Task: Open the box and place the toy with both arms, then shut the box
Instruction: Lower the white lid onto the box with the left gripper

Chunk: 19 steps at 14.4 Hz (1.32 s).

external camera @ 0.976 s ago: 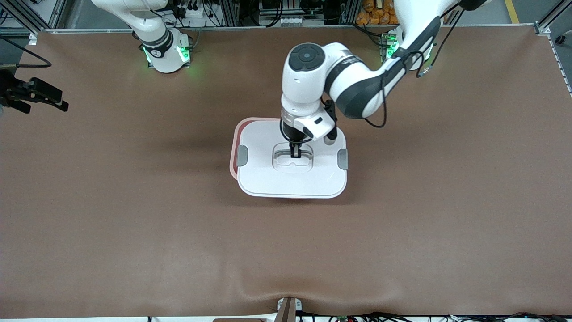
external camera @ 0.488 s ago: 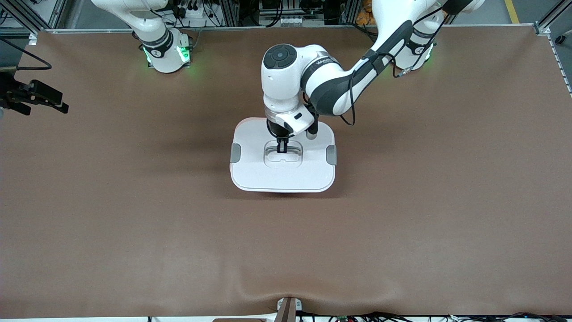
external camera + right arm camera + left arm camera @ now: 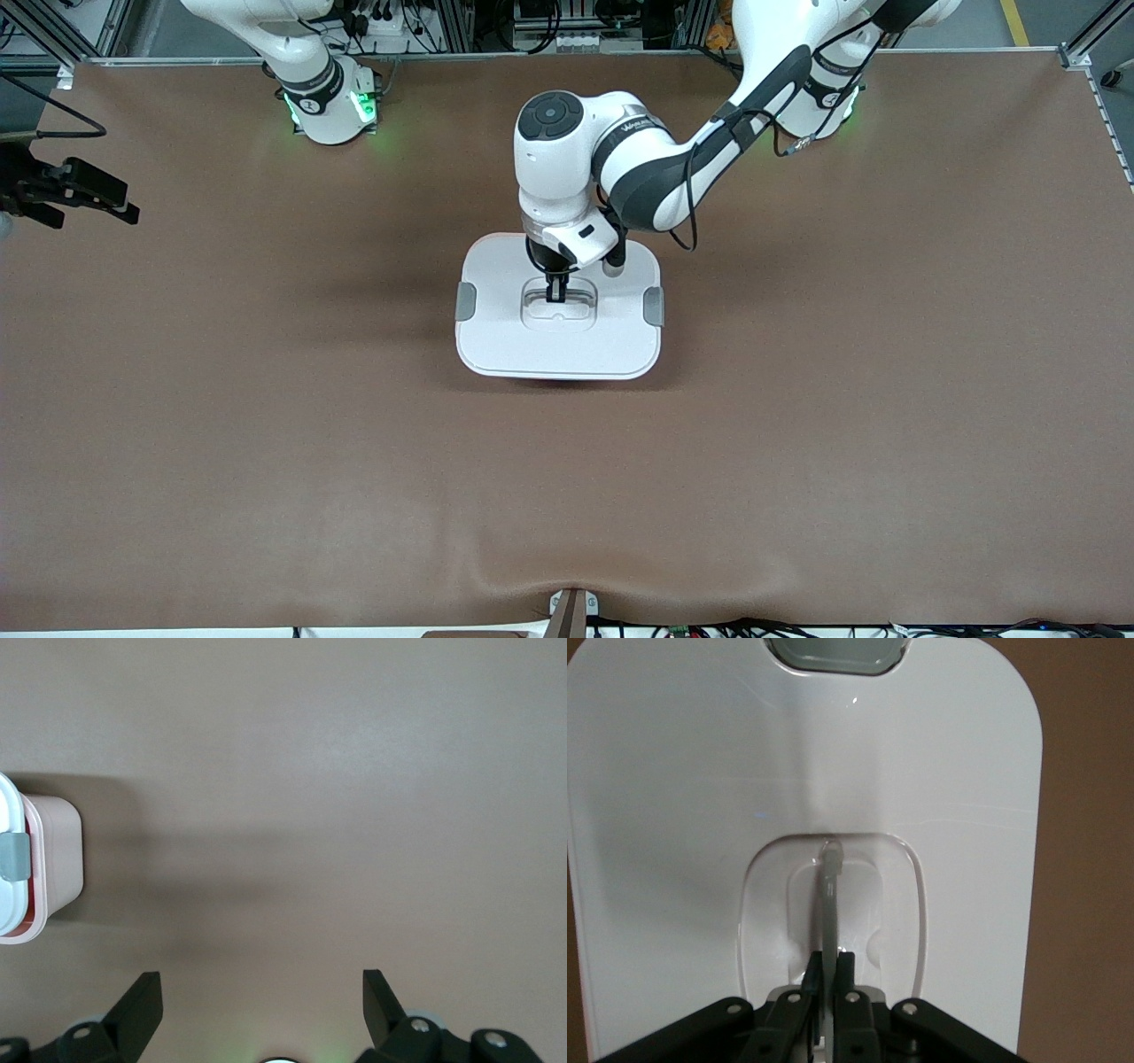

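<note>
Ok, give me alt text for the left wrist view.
The left gripper is shut on the thin grey handle in the recess of the white lid. A grey clip sits at the lid's edge, over the brown table.

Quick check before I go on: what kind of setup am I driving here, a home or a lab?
Most likely a robotics lab bench. Two arms are bolted along one edge of a table covered in plain brown matting, with aluminium framing and cabling at that edge. The only prop is the box, whose lid handle the left gripper grips.
</note>
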Each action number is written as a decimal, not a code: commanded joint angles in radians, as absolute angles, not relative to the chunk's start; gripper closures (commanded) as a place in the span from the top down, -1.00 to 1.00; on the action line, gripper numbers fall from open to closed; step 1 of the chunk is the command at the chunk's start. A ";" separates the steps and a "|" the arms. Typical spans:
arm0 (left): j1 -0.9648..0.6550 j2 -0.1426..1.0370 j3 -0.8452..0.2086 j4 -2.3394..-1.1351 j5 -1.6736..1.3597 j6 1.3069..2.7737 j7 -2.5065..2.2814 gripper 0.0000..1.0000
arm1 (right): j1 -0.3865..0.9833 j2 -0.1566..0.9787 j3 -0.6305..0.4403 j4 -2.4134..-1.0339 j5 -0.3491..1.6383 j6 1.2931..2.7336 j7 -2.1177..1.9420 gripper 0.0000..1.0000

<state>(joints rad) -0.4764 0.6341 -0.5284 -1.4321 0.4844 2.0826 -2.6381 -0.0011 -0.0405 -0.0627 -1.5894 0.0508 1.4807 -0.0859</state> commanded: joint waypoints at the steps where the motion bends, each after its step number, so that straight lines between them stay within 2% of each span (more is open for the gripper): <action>1: -0.494 0.650 -0.520 -1.399 0.511 2.082 -2.643 -1.00 | -0.003 -0.029 -0.058 -1.568 0.051 1.468 -0.084 1.00; 19: -0.500 0.641 -0.522 -1.423 0.502 2.069 -2.657 -1.00 | -0.006 -0.034 -0.063 -1.565 0.032 1.456 -0.083 1.00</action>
<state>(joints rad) -0.4862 0.6353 -0.5284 -1.4315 0.4883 2.0796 -2.6385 0.0008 -0.0372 -0.0651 -1.5877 0.0501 1.4777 -0.0859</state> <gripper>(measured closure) 0.930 0.000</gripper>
